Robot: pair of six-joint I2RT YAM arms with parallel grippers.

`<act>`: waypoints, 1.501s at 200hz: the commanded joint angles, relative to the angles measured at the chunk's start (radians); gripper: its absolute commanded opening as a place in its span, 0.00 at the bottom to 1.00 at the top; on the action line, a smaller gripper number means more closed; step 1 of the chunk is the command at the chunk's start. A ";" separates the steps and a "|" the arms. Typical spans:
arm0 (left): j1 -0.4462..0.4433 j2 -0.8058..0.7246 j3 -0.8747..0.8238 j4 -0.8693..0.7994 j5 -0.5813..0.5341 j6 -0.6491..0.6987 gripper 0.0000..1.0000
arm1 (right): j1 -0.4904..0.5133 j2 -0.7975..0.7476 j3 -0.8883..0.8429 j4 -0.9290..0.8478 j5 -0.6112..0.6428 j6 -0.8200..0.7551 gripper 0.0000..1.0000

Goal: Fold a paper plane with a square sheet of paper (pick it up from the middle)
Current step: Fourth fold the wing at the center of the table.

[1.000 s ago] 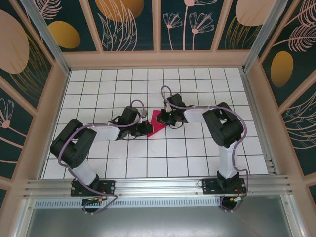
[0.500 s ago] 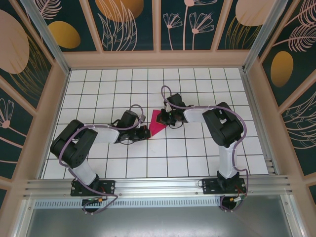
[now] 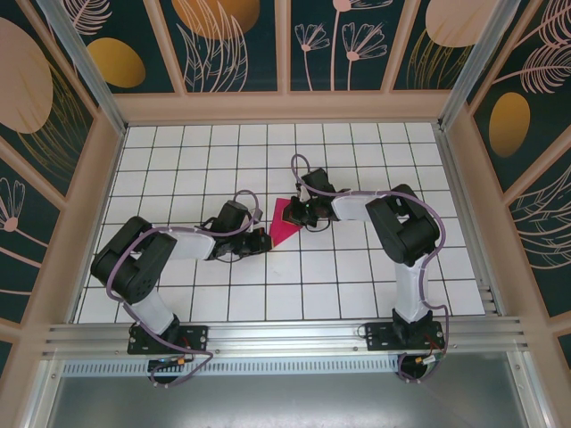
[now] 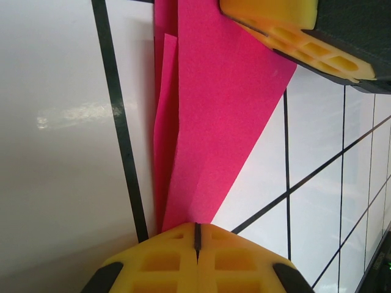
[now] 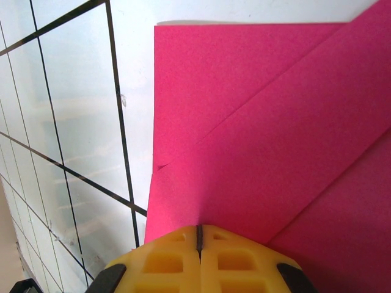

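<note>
The magenta-pink paper [image 3: 284,223] lies on the white grid floor, folded into a narrow pointed shape with diagonal flaps. My left gripper [image 3: 264,239] is shut, its yellow fingertips resting on the paper's near-left tip. In the left wrist view the paper [image 4: 214,110] fans out from my shut left gripper [image 4: 197,235], one thin flap slightly raised on the left. My right gripper [image 3: 300,214] is shut and pressed on the paper's far part, in from its edges. In the right wrist view the paper [image 5: 263,122] lies flat with overlapping layers in front of the shut right gripper [image 5: 198,235].
The white tiled floor [image 3: 357,285] stretches round the paper on all sides. Dark teal flowered panels in beige frames close off the back and both sides. An aluminium rail [image 3: 285,334] runs along the near edge by the arm bases.
My left gripper has slid toward the near side along the paper, uncovering more of it and ending at its tip. The paper and the right gripper have stayed put.
</note>
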 commanded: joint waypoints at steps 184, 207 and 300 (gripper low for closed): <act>-0.006 0.108 0.089 -0.050 0.002 0.018 0.05 | -0.002 0.105 -0.038 -0.107 0.120 -0.015 0.00; -0.007 0.092 0.065 -0.070 0.006 0.033 0.04 | -0.001 0.107 -0.039 -0.108 0.121 -0.015 0.00; -0.019 0.019 -0.032 -0.101 0.002 0.051 0.01 | -0.001 0.114 -0.038 -0.114 0.126 -0.015 0.00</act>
